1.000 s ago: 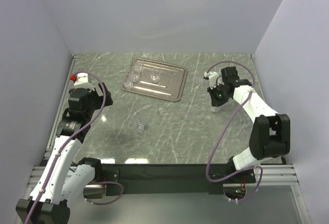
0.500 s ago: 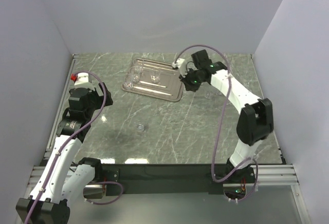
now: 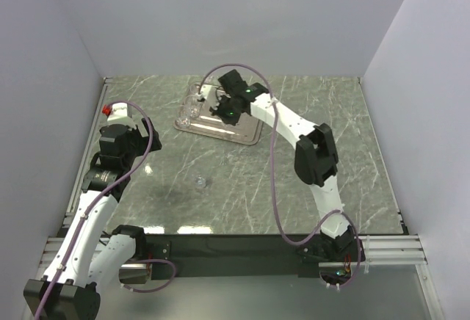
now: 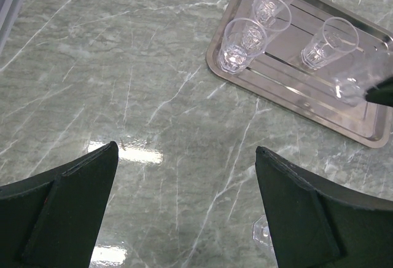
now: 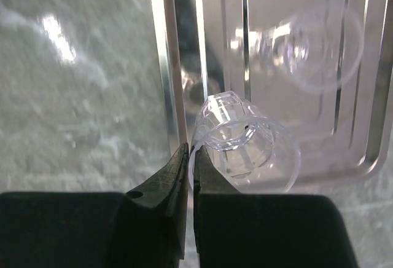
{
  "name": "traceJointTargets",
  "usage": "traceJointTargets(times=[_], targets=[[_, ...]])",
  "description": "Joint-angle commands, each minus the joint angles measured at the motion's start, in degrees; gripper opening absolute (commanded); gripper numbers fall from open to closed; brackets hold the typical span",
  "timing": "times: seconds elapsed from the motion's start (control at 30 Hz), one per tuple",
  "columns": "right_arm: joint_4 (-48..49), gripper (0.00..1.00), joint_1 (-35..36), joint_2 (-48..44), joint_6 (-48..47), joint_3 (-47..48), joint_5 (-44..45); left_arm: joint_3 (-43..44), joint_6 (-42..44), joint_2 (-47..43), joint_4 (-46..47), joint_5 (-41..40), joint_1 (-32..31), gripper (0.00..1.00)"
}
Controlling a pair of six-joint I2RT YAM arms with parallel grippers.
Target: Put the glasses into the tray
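Swung across from the table's (image 3: 294, 188) right side, the right gripper (image 5: 191, 154) now hangs over the tray (image 3: 253, 138), clamped on the rim of one glass (image 5: 245, 151). Four glasses (image 4: 242, 43) stand in the tray. A lone glass (image 3: 200, 181) sits on the table before the left gripper (image 4: 185, 151), which is spread apart and empty.

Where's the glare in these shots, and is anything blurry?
Left wrist view: a bright glare patch on the marble table, glasses in the tray sharp. Right wrist view: the held glass in the right pincer is crisp, the glass behind it smeared out of focus. Top external view: the lone glass on the table is barely visible.
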Motion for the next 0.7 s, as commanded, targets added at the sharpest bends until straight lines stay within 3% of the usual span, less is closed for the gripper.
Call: traceJointTargets(times=[0.0,0.2,0.67], targets=[[1.82,0.00,2.90,3.72,0.59,8.77,5.66,0.59,0.95,-0.21,2.61,0.29,0.30,0.99],[6.21,0.02,5.72,10.58,1.12,16.52,9.81,0.42,1.04,-0.30,2.70,0.46,0.39,0.99],[14.47,0.11,10.11,16.91,-1.87,17.23,16.05,0.33,0.95,-0.82,3.05,0.82,0.39,0.99]])
